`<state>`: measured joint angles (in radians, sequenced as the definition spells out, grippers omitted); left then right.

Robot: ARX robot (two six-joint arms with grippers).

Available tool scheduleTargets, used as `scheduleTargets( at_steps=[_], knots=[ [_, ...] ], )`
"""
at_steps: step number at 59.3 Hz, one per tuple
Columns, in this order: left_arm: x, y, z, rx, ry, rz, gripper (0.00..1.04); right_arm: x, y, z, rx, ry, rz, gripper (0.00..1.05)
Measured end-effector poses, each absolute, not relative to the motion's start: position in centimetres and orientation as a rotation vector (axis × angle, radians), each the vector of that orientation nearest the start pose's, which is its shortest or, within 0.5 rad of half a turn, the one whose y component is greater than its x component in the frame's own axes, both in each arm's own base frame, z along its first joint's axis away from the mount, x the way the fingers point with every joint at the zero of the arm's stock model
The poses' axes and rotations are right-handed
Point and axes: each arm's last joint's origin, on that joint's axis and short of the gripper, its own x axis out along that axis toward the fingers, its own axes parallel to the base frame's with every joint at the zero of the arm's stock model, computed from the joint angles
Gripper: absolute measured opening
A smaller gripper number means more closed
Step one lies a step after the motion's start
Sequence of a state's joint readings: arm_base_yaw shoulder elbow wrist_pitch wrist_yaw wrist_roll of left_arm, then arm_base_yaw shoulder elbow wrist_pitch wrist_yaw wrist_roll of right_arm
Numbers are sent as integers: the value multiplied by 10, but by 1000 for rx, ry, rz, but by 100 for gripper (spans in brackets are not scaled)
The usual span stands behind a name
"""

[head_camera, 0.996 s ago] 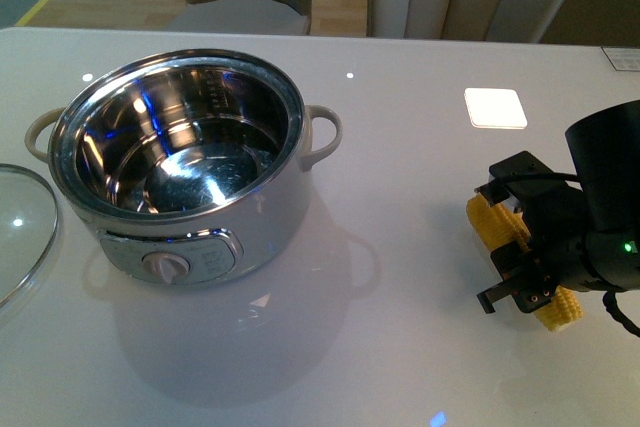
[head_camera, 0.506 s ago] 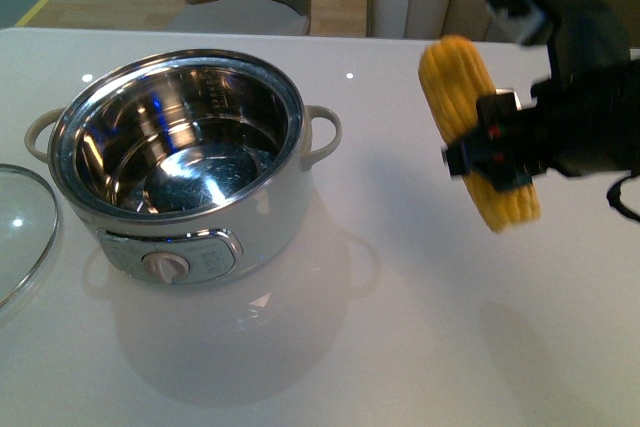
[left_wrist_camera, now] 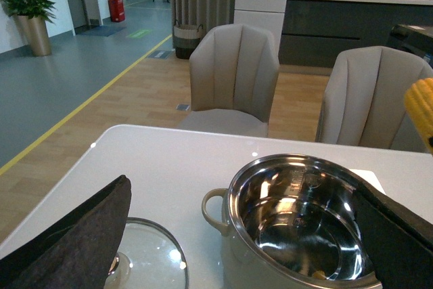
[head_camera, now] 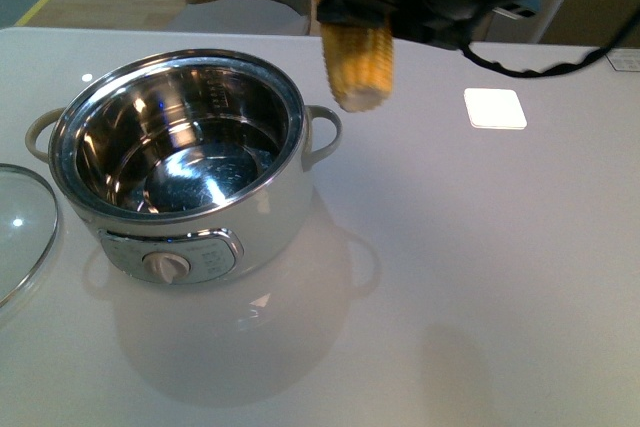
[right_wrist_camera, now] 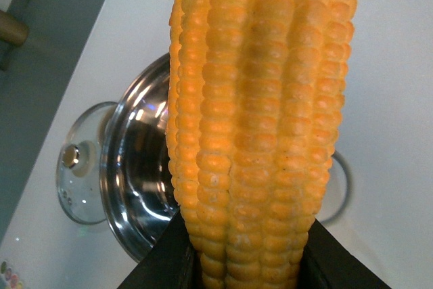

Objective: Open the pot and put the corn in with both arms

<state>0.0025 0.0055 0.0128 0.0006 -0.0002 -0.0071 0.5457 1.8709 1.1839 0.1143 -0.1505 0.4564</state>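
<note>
The white pot [head_camera: 190, 172] stands open on the table, its steel bowl empty; it also shows in the left wrist view [left_wrist_camera: 298, 225] and the right wrist view [right_wrist_camera: 139, 187]. My right gripper [head_camera: 360, 2] is shut on the yellow corn [head_camera: 355, 52] and holds it upright in the air, just above and behind the pot's right handle. The corn fills the right wrist view [right_wrist_camera: 260, 120] and shows at the edge of the left wrist view [left_wrist_camera: 421, 109]. My left gripper [left_wrist_camera: 250, 235] is open, out of the front view, its dark fingers [left_wrist_camera: 74, 235] spread either side of the pot and lid.
The glass lid [head_camera: 18, 227] lies flat on the table left of the pot, also in the left wrist view [left_wrist_camera: 145, 258]. A white square pad [head_camera: 495, 107] lies at the right. Chairs [left_wrist_camera: 233, 76] stand behind the table.
My right gripper has lifted the corn off the table at the right and carried it up and left, to above the pot's right handle.
</note>
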Motion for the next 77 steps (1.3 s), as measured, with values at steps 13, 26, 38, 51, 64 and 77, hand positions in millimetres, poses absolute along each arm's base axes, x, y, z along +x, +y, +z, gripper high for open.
scheduleTargets(
  at_steps=[13, 26, 38, 51, 64, 77],
  knots=[
    [97, 0, 167, -7, -8, 3, 98, 369, 254, 194, 361, 753, 539, 22],
    [97, 0, 167, -7, -8, 3, 98, 385, 288, 182, 360, 818, 532, 22],
    [97, 0, 167, -7, -8, 3, 98, 383, 311, 153, 354, 933, 534, 22],
    [97, 0, 167, -7, -8, 3, 98, 378, 317, 124, 304, 1029, 494, 21],
    [97, 0, 167, -7, -8, 3, 98, 376, 318, 121, 296, 1031, 496, 35],
    [97, 0, 167, -7, -8, 3, 98, 372, 308, 120, 283, 1019, 469, 71]
  ],
)
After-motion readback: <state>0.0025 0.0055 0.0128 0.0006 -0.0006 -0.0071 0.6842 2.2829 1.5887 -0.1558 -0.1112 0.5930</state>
